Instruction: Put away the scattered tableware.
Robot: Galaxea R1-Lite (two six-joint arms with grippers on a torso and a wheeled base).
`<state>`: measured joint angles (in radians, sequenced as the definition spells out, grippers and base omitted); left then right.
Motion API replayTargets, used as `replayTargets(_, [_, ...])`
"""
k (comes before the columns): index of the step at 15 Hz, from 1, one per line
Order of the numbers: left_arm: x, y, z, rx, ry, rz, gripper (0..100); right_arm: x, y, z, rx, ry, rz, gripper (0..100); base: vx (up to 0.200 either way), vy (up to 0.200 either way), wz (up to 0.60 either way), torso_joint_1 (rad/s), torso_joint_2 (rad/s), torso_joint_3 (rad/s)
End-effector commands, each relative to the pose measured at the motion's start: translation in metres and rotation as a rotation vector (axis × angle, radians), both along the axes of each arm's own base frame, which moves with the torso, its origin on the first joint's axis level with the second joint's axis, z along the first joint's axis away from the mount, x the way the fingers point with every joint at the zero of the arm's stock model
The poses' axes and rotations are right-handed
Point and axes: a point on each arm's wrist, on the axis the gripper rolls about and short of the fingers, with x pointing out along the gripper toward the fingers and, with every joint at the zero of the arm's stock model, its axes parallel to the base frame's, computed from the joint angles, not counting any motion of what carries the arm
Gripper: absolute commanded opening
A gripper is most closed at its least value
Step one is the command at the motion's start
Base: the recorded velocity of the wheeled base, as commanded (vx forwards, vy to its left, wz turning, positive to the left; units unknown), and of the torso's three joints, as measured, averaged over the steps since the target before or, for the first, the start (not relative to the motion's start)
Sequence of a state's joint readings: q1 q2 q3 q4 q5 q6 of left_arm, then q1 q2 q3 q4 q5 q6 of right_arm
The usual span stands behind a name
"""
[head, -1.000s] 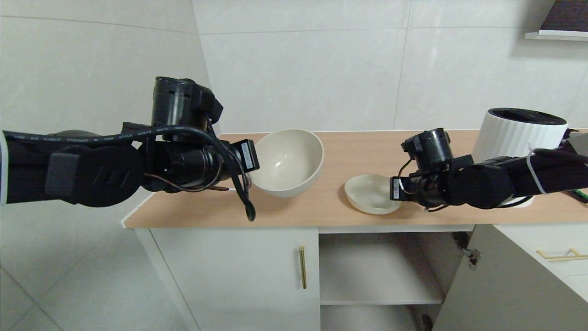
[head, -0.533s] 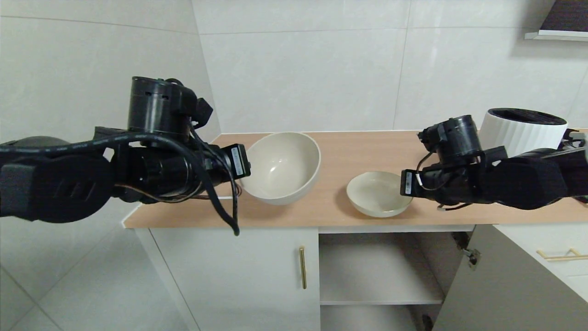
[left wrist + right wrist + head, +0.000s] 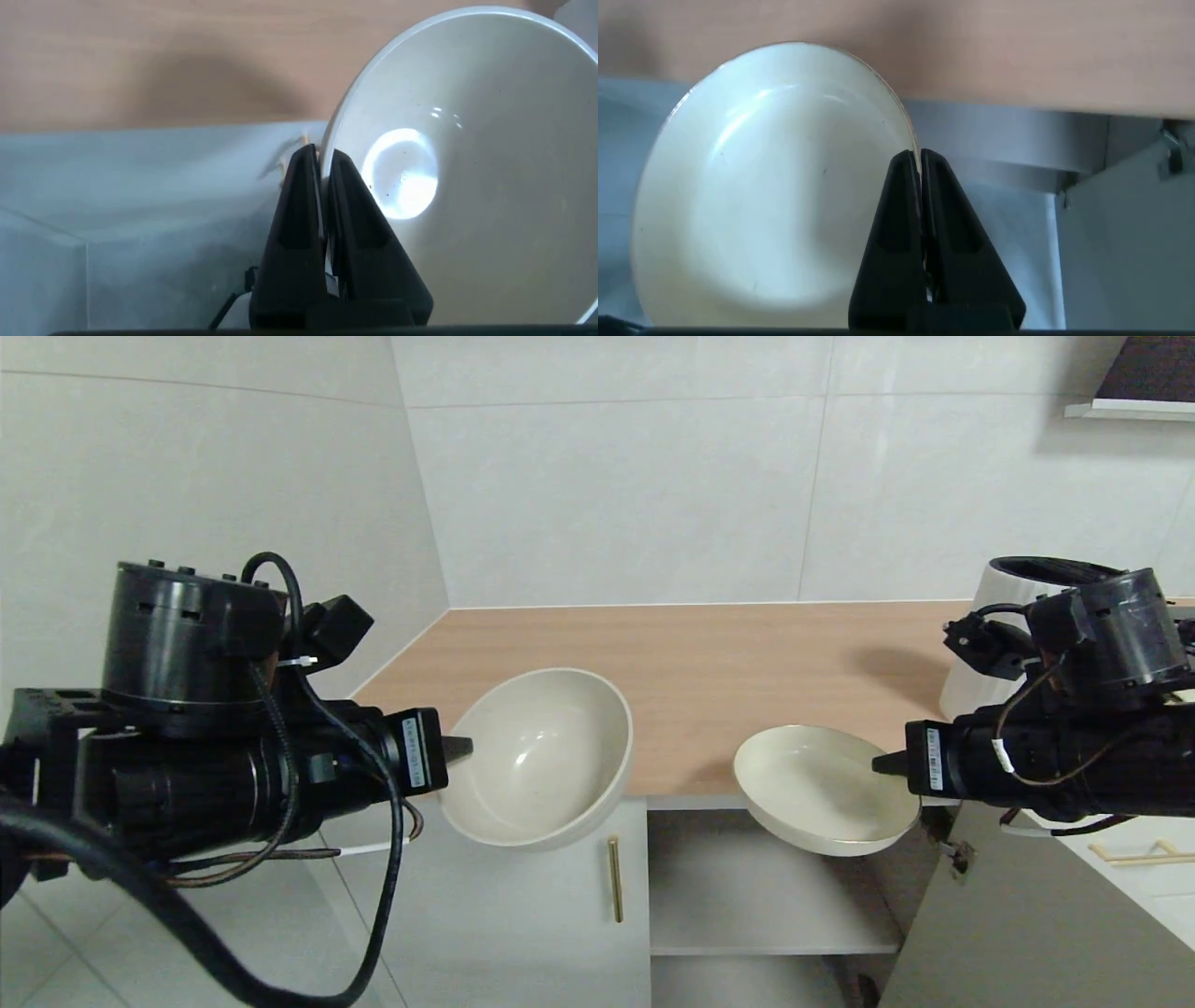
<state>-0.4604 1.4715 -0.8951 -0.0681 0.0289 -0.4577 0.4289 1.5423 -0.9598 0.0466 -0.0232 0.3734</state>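
fingers first: your left fingers (image 3: 302, 191) are pinched tight on the rim of the deep bowl (image 3: 546, 761), one inside the wall and one outside, with only the rim's thickness between them. your right fingers (image 3: 901, 196) clamp the edge of the shallow plate (image 3: 822, 793) the same way. a rim pinch is likely the only hold these wide pieces offer, so each hangs out sideways from its grip and tilts, hollow turned partly toward the head camera. in the head view the bowl sits left of centre and the plate right of centre, both held up off the worktop (image 3: 728, 653) and out over its front edge, well apart from each other. below the plate, at lower centre, the cabinet (image 3: 766, 896) stands with its door swung aside and a shelf showing; that looks like where you're taking them. a white ribbed container (image 3: 966, 686) stands on the worktop at the right edge, behind your right arm. mind the tilt: a one-edge grip could let either piece pivot.
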Motion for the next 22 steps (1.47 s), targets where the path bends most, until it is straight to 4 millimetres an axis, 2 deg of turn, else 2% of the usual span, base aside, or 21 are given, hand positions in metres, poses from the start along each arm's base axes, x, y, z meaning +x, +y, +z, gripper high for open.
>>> replayTargets(1, [-0.009, 0.004, 0.002, -0.006, -0.010, -0.001, 0, -0.009, -0.005, -0.003, -0.006, 0.007, -0.004, 0, -0.200, 0.000, 0.00, 0.002, 0.00, 0.007])
replayTargets(4, [-0.005, 0.002, -0.004, 0.007, 0.011, -0.003, 0, -0.004, -0.006, -0.008, -0.022, 0.020, -0.013, 0, -0.200, 0.000, 0.00, 0.005, 0.00, 0.004])
replayTargets(15, [0.003, -0.002, -0.019, 0.030, 0.063, -0.004, 0, 0.008, -0.001, -0.027, -0.063, 0.082, -0.009, 0, 0.000, 0.000, 0.00, 0.000, 0.00, 0.000])
replayTargets(22, [0.007, -0.004, -0.026, 0.045, 0.090, -0.004, 0, 0.013, 0.001, -0.038, -0.079, 0.115, -0.010, 0, 0.000, 0.000, 0.00, -0.159, 0.40, 0.228])
